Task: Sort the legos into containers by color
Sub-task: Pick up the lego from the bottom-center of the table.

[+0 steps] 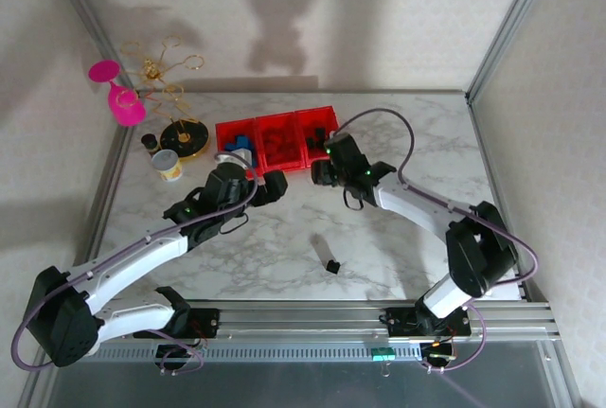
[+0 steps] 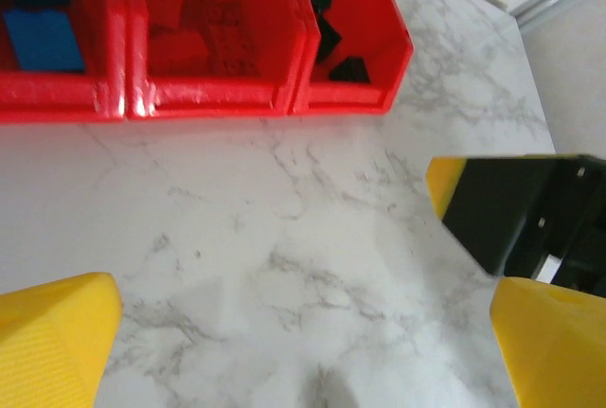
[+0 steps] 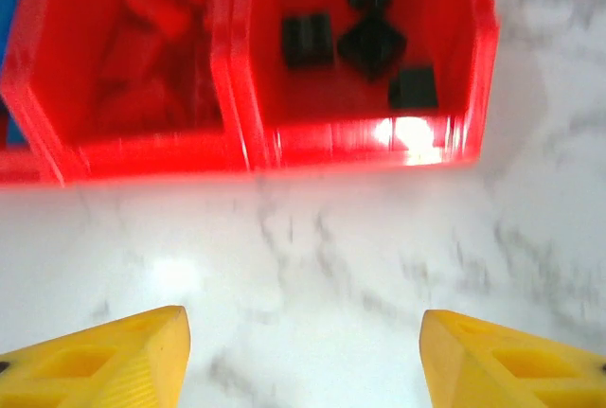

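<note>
Bins (image 2: 204, 96) were noted in a row at the worktop's (image 1: 284, 238) far side. Blue legos (image 2: 43, 39) were seen in the left one, red legos (image 3: 142, 48) in the middle, black legos (image 3: 374, 44) in the right. One stray black lego (image 1: 332, 265) was seen on the worktop, well apart from them. Left jaws were found spread wide and empty before the bins. Right jaws were found spread, nothing between, before the right bin.

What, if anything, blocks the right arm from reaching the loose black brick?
Probably nothing, so likely yes: the black brick lies alone on the bare table, and the right gripper is open and empty.
</note>
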